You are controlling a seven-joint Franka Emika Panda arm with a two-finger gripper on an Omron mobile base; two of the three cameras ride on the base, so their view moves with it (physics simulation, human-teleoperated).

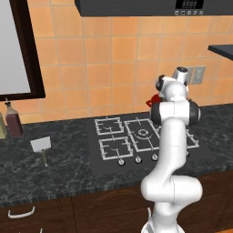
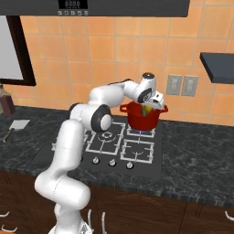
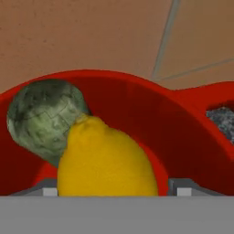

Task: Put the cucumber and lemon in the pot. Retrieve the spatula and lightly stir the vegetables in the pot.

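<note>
Hand view: one smooth yellow oval lemon [image 3: 106,160] touching one mottled green cucumber [image 3: 45,116] at its 10 o'clock, inside one round red pot [image 3: 151,114]; gripper [image 2: 153,104] state cannot be told.

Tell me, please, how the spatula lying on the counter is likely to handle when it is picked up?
The spatula lies flat on the counter, so its thin handle probably offers little to grip. The broad blade may make it swing or tilt if held far down the stick.
</note>
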